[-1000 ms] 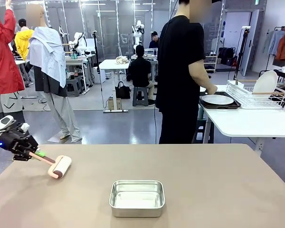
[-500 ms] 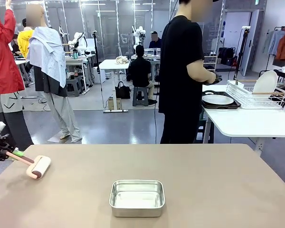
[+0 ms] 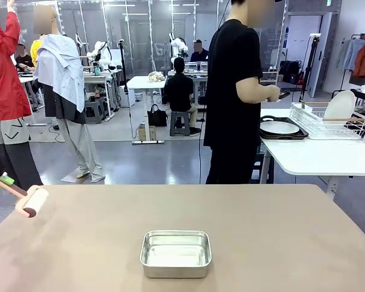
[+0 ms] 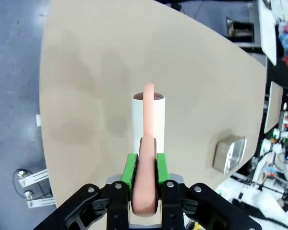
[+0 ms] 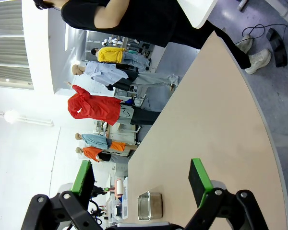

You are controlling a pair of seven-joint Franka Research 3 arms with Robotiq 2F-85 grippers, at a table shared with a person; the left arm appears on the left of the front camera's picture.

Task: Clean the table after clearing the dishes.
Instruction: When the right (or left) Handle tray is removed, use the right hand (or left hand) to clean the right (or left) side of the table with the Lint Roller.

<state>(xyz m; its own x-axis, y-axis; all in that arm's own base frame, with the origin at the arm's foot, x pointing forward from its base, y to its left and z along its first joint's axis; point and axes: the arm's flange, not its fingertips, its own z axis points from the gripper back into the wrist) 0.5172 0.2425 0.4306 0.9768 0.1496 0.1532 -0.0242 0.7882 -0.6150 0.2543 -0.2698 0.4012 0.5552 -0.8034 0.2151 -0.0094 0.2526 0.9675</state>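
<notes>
Lint roller [image 3: 31, 202] at the left edge of the table [image 3: 261, 243]; plate [image 3: 278, 127] set aside on the white side table [image 3: 316, 158].
Front: a steel pan [image 3: 175, 252] sits mid-table. Left wrist: the left gripper [image 4: 145, 167] is clamped tight on the roller's pink handle [image 4: 145, 191]. Right wrist: the right gripper [image 5: 141, 179] is spread wide, holding nothing, over the table.

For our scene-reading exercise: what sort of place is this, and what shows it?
Likely a robotics lab staging housework: the left gripper grips a cleaning roller at the table, with a dish rack on a white side table nearby.
</notes>
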